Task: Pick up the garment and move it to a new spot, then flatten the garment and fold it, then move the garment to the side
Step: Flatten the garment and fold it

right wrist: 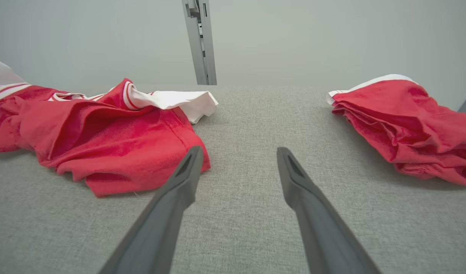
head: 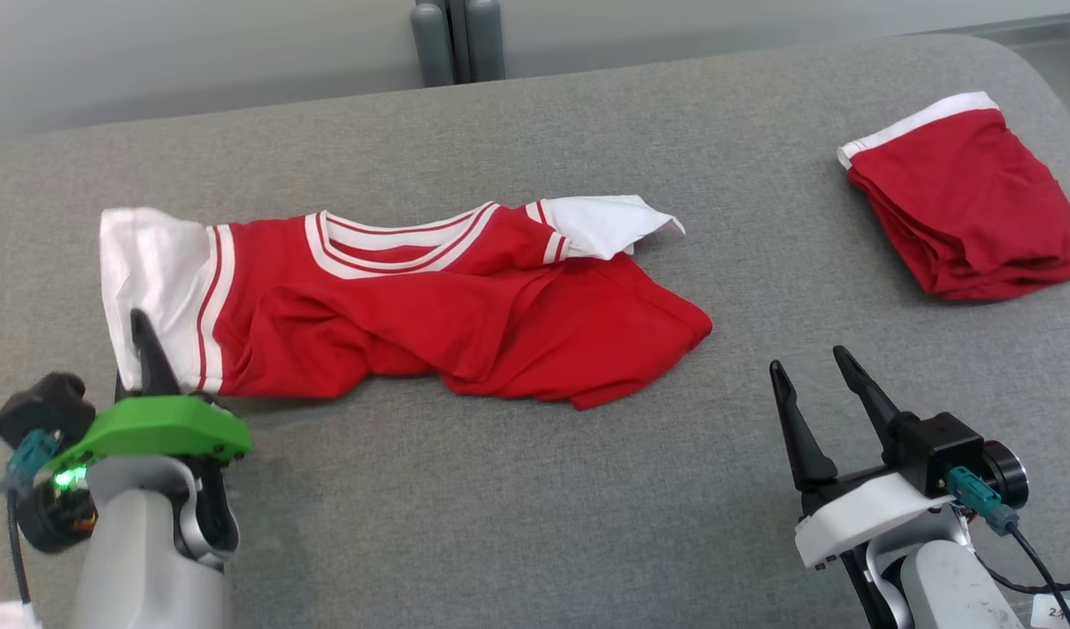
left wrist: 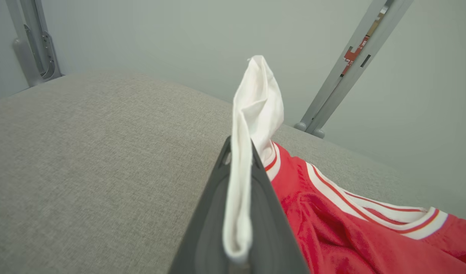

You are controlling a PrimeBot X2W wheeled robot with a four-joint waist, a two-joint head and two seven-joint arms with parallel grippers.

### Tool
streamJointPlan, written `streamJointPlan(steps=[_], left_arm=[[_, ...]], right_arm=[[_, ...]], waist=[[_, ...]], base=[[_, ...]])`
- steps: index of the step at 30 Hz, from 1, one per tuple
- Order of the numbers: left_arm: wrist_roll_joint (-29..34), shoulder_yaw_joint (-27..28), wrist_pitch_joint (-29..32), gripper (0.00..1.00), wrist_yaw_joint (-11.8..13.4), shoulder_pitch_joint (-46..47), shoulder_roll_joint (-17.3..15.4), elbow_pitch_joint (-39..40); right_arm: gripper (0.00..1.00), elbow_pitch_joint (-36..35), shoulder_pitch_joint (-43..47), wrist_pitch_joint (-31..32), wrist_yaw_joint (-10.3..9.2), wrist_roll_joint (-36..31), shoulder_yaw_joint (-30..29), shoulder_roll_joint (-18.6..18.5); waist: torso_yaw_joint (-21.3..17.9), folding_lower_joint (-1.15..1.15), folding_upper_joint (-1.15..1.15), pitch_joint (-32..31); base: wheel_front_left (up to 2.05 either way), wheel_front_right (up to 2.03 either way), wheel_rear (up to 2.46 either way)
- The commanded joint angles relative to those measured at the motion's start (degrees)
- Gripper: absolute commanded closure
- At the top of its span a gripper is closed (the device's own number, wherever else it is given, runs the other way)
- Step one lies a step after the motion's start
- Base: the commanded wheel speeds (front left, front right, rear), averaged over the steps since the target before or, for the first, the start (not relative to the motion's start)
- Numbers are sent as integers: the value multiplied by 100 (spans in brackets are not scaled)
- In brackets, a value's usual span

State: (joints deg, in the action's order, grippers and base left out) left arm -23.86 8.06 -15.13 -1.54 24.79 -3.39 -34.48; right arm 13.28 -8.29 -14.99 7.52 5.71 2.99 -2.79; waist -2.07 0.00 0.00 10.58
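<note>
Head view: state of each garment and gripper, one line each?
left gripper: shut on the white sleeve.
right gripper: open, empty.
red shirt: crumpled, unfolded, lying on the grey surface.
folded red garment: folded, lying apart at the right, untouched.

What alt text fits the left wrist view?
The left gripper has its dark fingers shut on the white sleeve of a red shirt, the sleeve end poking up past the tips. The rest of the shirt lies at lower right on a grey fabric surface; pale wall behind.
</note>
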Motion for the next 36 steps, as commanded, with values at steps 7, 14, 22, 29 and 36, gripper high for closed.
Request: streamJointPlan(steps=[7,14,22,29,36], left_arm=[[-394,220,1,86,142,-803,40,123],[-664,41,-1,0,61,-1135,37,50],[68,-122,0,0,-303,-1501,36,806],[53,-530,1,0,-333,-1608,38,1357],[-17,-1185,1,0,-107,-1786,38,1866]], right_arm=[[0,66,121,-28,-7,28,23,-21],[0,140,158,-27,-7,31,65,-21],[0,285,-209,-27,-7,54,670,-20],[0,1120,-980,-27,-7,275,1367,-23],[0,2380,-1796,-28,-7,407,1562,-24]], waist=[[318,0,0,-294],[465,0,0,-429],[803,0,0,-457],[1338,0,0,-305],[1945,0,0,-47]], base=[[0,0,0],[0,0,0],[0,0,0],[0,0,0],[0,0,0]])
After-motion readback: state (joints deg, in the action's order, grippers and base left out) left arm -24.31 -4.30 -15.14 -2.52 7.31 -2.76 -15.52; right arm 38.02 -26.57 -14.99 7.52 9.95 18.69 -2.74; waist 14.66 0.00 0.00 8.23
